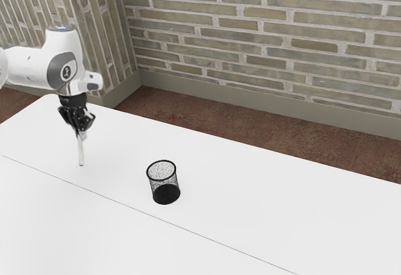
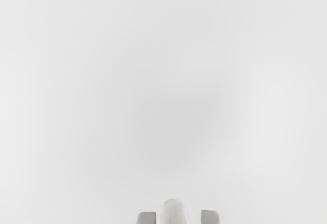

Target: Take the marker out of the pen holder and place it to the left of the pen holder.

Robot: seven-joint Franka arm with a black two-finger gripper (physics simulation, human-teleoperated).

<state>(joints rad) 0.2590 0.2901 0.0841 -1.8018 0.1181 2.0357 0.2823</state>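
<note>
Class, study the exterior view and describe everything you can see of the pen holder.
The pen holder is a small, round, open-topped black cup. Its see-through wall looks like wire mesh, with a thicker rim above and a solid-looking dark base. It stands upright and looks empty. It rests on the white table, near a thin seam, touching nothing else, to the exterior view's right of the gripper.

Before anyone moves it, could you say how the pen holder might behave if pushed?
The pen holder is probably light for its size, given its mesh walls. Pushed high up, it might tip, as it looks empty; once over, its round sides could roll.
</note>
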